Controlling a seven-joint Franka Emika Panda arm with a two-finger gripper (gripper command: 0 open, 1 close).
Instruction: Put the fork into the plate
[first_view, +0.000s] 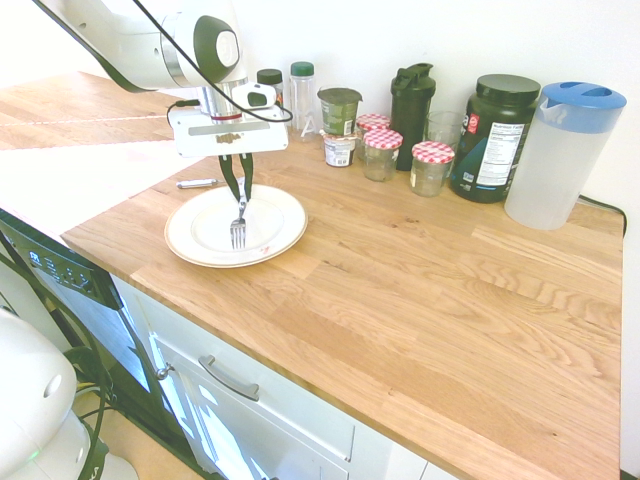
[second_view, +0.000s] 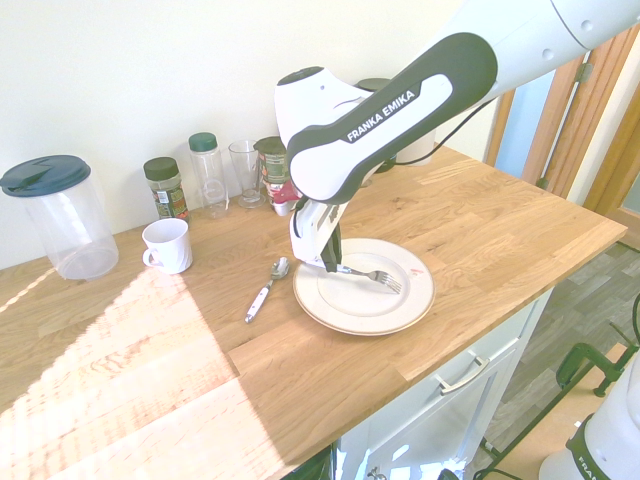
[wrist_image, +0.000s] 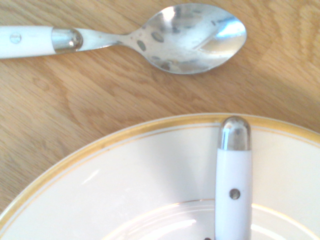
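The white, gold-rimmed plate (first_view: 205, 238) (second_view: 345, 308) (wrist_image: 125, 190) lies near the left front corner of the wooden counter. My gripper (first_view: 240, 192) (second_view: 330, 263) stands over the plate's far side, shut on the pale handle of the fork (first_view: 238, 226) (second_view: 373, 274). The fork slants down with its tines low over the middle of the plate; whether they touch it I cannot tell. In the wrist view the fork's handle end (wrist_image: 233, 185) shows over the plate, just inside the rim.
A silver spoon (first_view: 197, 183) (second_view: 265, 290) (wrist_image: 195, 37) with a white handle lies on the counter just beyond the plate. Jars (first_view: 432, 165), bottles (first_view: 412, 100) and a tall pitcher (first_view: 560, 150) line the wall. A white mug (second_view: 168, 245) stands behind the spoon.
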